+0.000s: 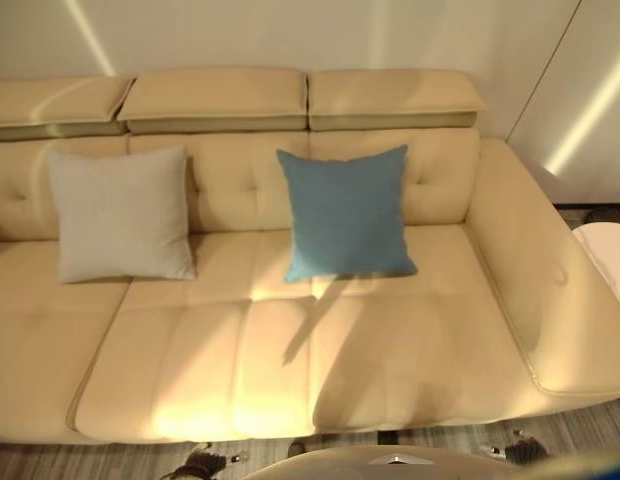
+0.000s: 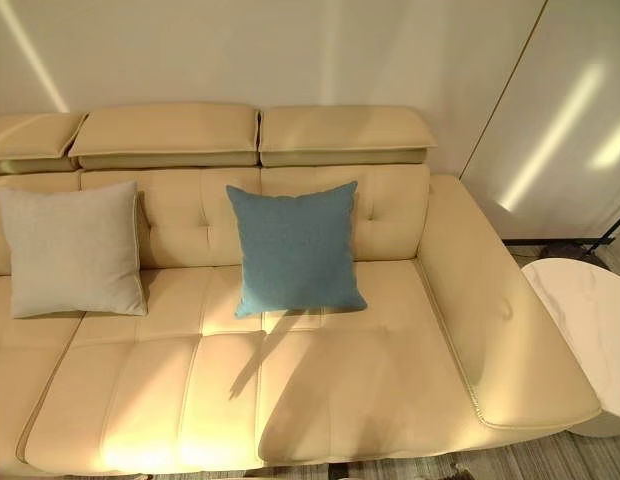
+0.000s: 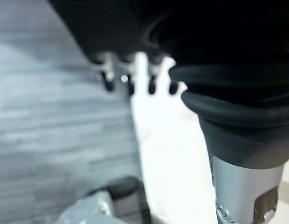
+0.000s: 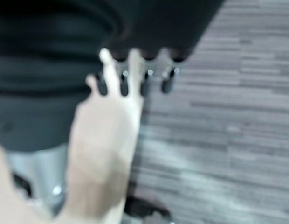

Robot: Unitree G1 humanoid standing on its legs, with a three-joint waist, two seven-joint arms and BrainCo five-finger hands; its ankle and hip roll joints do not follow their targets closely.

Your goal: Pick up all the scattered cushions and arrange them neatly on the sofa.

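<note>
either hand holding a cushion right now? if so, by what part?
Nothing held. Left hand and right hand hang open over the floor; grey cushion and blue cushion lean on the sofa backrest.

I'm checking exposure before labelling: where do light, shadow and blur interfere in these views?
Eye views: a warm bright patch on the sofa seat front, a dark shadow streak below the blue cushion, light streaks on the wall. Wrist views: left hand and right hand are blurred above the floor.
</note>
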